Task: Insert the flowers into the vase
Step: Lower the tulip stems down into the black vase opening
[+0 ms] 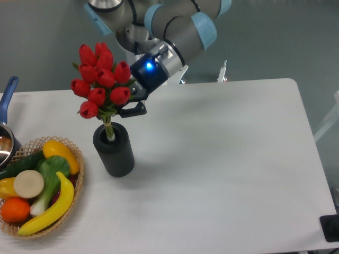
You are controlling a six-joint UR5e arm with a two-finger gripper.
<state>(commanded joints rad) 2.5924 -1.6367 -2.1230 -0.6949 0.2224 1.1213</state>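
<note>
Gripping the flowers [101, 79], the hand [125, 103] holds their stems apparently inside the vase [114, 150] mouth.

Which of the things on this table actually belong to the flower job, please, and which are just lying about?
Belong to the job:
- flowers, stems already in the vase mouth
- vase
- gripper, at the bunch just under the blooms

Just lying about:
- wicker basket of toy fruit and vegetables, including a banana
- pot at the left edge

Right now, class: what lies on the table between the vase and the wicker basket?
Nothing: the camera view shows bare white table between the vase and the wicker basket.
</note>
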